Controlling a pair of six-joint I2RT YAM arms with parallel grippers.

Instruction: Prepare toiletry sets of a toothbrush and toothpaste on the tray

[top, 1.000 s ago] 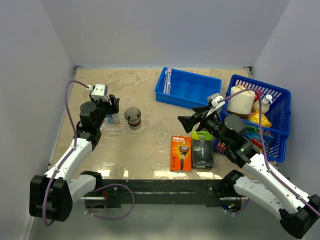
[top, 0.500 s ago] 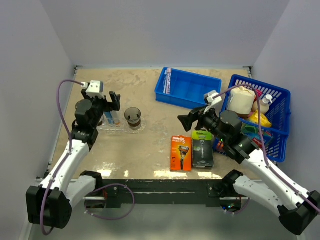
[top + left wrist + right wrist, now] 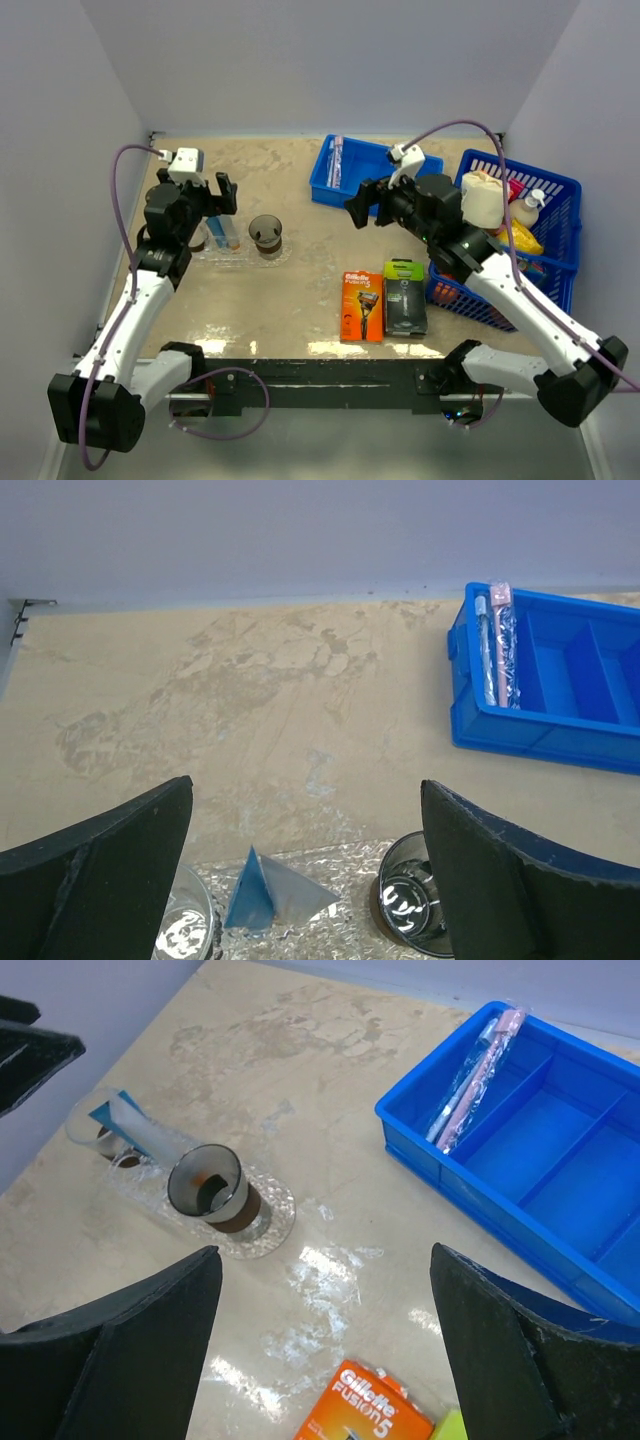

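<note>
From above, the right fingers (image 3: 356, 207) gape empty beside the blue bin (image 3: 395, 178) holding the toothbrush (image 3: 337, 160). Left wrist: the left fingers (image 3: 100, 880) are spread, empty, above the toothpaste (image 3: 268, 898) on the tray (image 3: 330, 912). Right wrist: fetching the toothbrush seems next, which means descending and straddling it.

The left arm (image 3: 135, 310) and right arm (image 3: 525, 310) are white shells with black joints; a thin purple cable (image 3: 122, 170) loops to each wrist's small white camera block (image 3: 186, 165); the left gripper (image 3: 224, 195) and right gripper (image 3: 362, 198) have broad, matte black, wedge-shaped fingers (image 3: 100, 870).
</note>
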